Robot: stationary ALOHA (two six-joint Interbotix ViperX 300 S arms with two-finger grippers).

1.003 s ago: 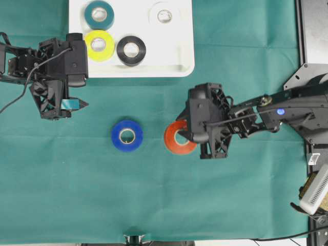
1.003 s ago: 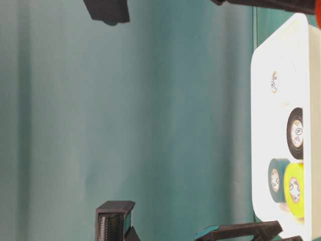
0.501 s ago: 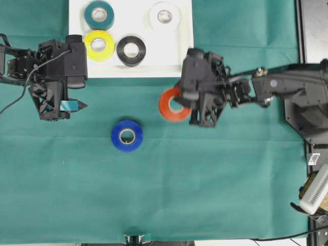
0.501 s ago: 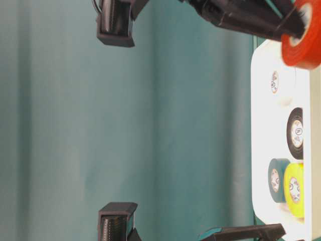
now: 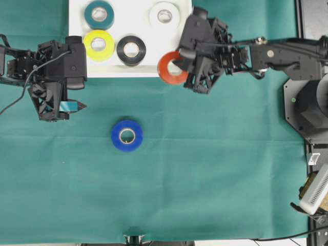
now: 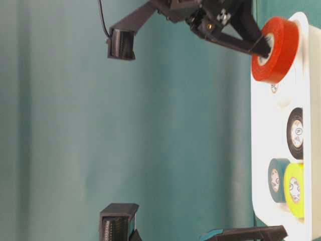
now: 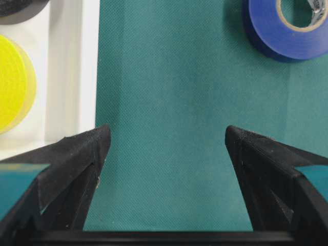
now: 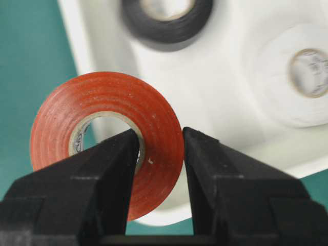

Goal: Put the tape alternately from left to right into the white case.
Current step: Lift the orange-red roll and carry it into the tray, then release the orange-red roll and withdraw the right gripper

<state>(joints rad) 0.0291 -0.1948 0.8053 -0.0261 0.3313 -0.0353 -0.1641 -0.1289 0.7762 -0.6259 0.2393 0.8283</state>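
Red-orange roll pinched in your right gripper, hanging over the near rim of the white case.
Your right wrist view shows one finger through the pale core and one outside the glossy band; overhead hides that. Table-level shows the roll lifted and tilted. Your left gripper stands spread wide, holding nothing, over green cloth; the blue roll lies flat on it.
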